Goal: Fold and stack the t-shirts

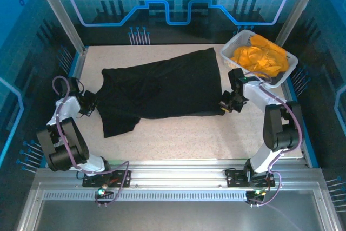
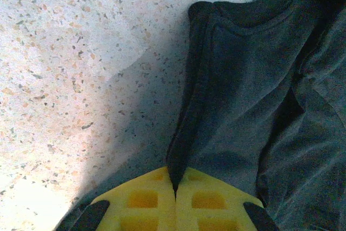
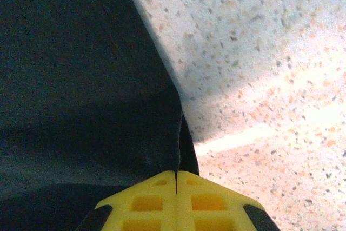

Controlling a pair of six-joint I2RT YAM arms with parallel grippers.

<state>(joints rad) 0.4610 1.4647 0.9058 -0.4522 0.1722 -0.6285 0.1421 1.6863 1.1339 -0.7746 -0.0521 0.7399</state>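
A black t-shirt lies spread across the middle of the table, wrinkled at its left end. My left gripper is at the shirt's left edge, shut on a fold of the black t-shirt; the cloth runs into the yellow fingertips. At the shirt's near right corner, my right gripper is shut on the hem of the black t-shirt, pinched between yellow fingertips. Orange-yellow t-shirts lie crumpled in the white basket.
The white lattice basket sits at the back right corner, close behind the right arm. Bare speckled tabletop stretches in front of the shirt. A metal frame rail borders the near edge.
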